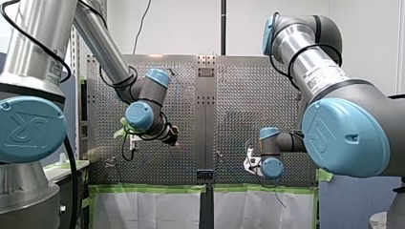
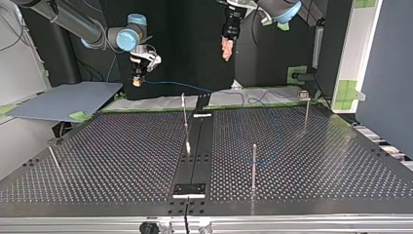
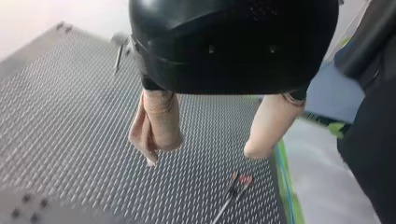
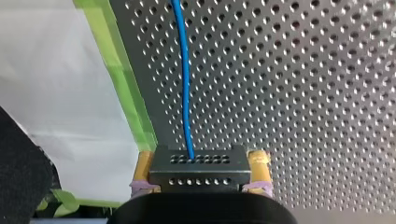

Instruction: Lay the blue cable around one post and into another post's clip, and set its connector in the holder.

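Above perforated table [image 2: 316, 146], with right gripper [image 2: 138, 80] clamped on connector [image 4: 198, 167] at top view's upper left and left gripper [image 2: 226, 53] gaping empty upper centre, sweep blue cable [image 4: 184, 84] wide round post [image 2: 253, 165].

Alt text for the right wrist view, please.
My right end effector grips a dark connector between its yellow pads; the blue cable runs from it ahead over the perforated table, beside a green tape strip along the table's edge.
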`<state>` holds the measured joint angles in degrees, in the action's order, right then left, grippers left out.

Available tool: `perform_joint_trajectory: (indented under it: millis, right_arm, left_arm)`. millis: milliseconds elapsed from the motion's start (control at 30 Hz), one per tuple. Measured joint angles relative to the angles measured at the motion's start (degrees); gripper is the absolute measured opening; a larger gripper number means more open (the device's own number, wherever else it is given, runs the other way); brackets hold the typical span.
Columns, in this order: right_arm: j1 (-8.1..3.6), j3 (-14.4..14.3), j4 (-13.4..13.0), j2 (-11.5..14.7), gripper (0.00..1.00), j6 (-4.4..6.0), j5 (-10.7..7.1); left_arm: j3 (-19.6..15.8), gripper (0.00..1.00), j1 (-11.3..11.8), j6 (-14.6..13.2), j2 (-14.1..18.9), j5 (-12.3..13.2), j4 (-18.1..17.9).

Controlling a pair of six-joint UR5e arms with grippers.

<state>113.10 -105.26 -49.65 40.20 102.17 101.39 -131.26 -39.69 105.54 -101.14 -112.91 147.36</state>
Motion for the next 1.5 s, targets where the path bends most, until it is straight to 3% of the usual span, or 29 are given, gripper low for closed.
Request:
perform_joint_trajectory:
  millis: [200, 333, 467, 567, 967, 1067, 1267, 1500]
  right_arm:
    - [-0.26, 0.0, -0.55, 0.1, 0.19, -0.22, -3.23]
    - [-0.76, 0.0, -1.33, 0.2, 0.19, 0.45, -5.36]
    - [-1.3, 0.0, -2.51, 0.27, 0.19, 1.87, -7.79]
    - [-1.62, 0.0, -2.88, 0.31, 0.19, 2.38, -9.29]
    - [-2.27, 0.02, -3.0, 0.59, 0.19, 2.5, -15.8]
    - [-2.49, 0.04, -2.95, 1.32, 0.19, 2.82, -17.5]
    - [-2.65, 0.01, -1.87, 4.13, 0.19, 3.76, -20.87]
    - [-2.63, -0.16, 0.03, 6.93, 0.19, 3.93, -24.55]
  left_arm:
    - [0.38, 1.0, -3.36, -3.35, -3.36, 2.99, -3.35]
    - [0.39, 1.0, -5.06, -4.7, -5.5, 4.95, -5.51]
    - [0.62, 1.0, -4.29, -5.18, -7.83, 6.25, -7.83]
    - [1.59, 1.0, -3.62, -5.57, -9.56, 6.04, -9.57]
    - [8.14, 1.0, -1.89, -5.34, -16.58, 3.14, -16.59]
    - [9.17, 1.0, -1.23, -4.79, -18.49, 3.5, -18.34]
    - [9.91, 1.0, 0.11, -3.45, -22.3, 4.79, -18.78]
    - [12.51, 1.0, 0.99, -1.86, -26.41, 4.93, -17.96]
